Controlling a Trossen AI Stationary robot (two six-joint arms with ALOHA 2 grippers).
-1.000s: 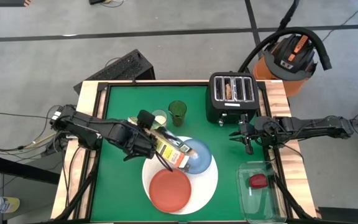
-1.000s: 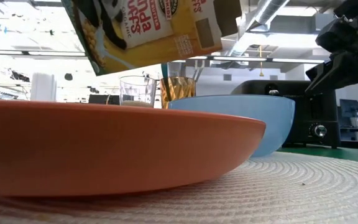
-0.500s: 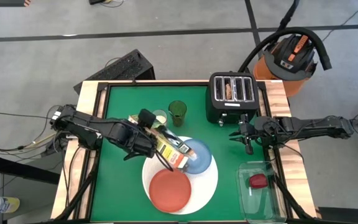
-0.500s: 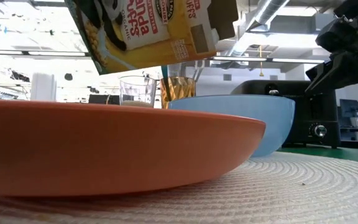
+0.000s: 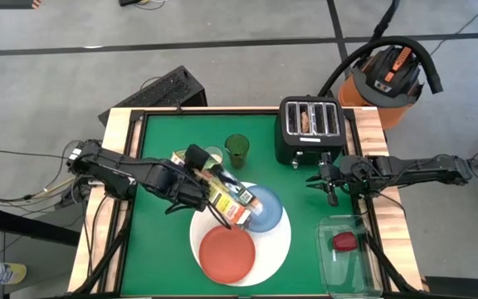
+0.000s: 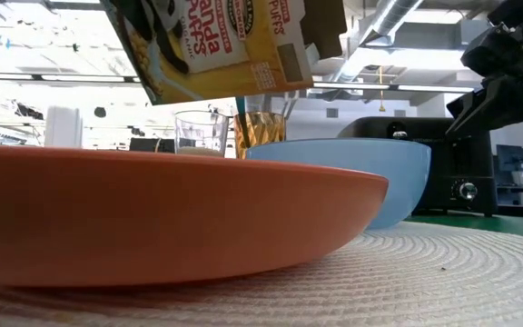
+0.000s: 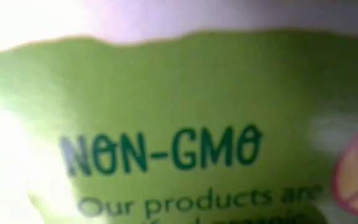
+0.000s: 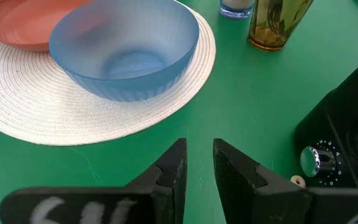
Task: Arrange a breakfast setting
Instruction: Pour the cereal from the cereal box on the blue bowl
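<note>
High view first, going across the green desk [image 5: 164, 241] from its left side: the left arm reaches inward and its left pincer [image 5: 199, 178] is clamped on a yellow cereal box [image 5: 226, 198], jaws held about halfway apart by the carton's width. The box is tilted, its far end hanging over the near rim of the light-blue bowl [image 5: 265, 210]; from table height the carton [image 6: 225, 45] hovers above the bowl [image 6: 352, 177] without touching it, and the left wrist camera is filled by green printed packaging. Just behind the box stand a small clear glass [image 5: 212, 155] and a green tumbler [image 5: 237, 149], side by side. Below them lies the large white plate [image 5: 276, 249], which looks like a woven round mat up close [image 8: 55, 124]; on it rest the orange-red plate [image 5: 226, 253] toward the front and the bowl toward the right rear, the two just beside each other. No spoon can be made out. Farther right, the black toaster [image 5: 309, 129] sits at the back edge. The right pincer [image 8: 199, 163] hovers over bare green surface in front of the toaster, empty, its fingers [image 8: 174, 168] only narrowly parted. At the front right corner is a clear container [image 5: 351, 257] with something red [image 5: 344, 242] inside.
</note>
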